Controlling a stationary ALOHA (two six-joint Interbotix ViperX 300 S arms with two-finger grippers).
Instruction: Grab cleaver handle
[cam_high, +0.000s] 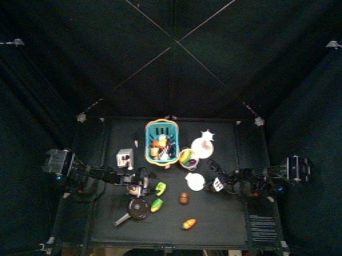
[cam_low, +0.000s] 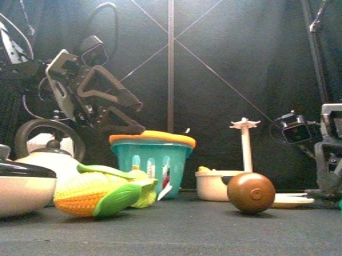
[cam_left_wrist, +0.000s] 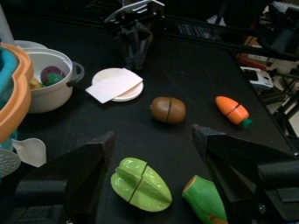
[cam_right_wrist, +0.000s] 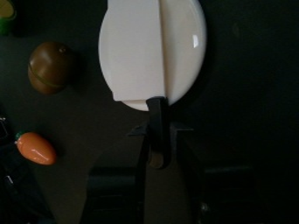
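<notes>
Surface: a black surface (cam_high: 221, 215) inside black curtains, with toy food spread across its middle.
Basket: a teal basket (cam_low: 147, 162) with an orange rim stands towards the back, with orange, white and dark pieces inside.
Left gripper: the left gripper (cam_left_wrist: 152, 162) hangs over the left half of the surface. Its fingers (cam_left_wrist: 73, 173) are spread wide and grasp nothing. Below them lies a green vegetable piece (cam_left_wrist: 140, 184).
Right gripper: the right gripper (cam_right_wrist: 159, 164) points down at the plate from the right side. Its fingers (cam_right_wrist: 117, 185) are closing, one on each side of the cleaver handle. The frames show no contact with it.
Pot: a white pot (cam_left_wrist: 45, 80) holding small pieces sits just beside the basket.
Plate: a white oval plate (cam_right_wrist: 190, 44) lies flat in front of the pot, right of the middle.
Cleaver: the white cleaver (cam_right_wrist: 132, 52) lies flat on the plate, its blade covering about half of it.
Cleaver handle: the dark cleaver handle (cam_right_wrist: 156, 118) juts over the plate's rim, running straight into the gap between the right fingers.
Brown piece: a round brown piece (cam_right_wrist: 49, 67) sits near the plate, apart from it.
Carrot: a small orange carrot (cam_right_wrist: 35, 149) lies beyond the brown piece, well apart from the plate.
</notes>
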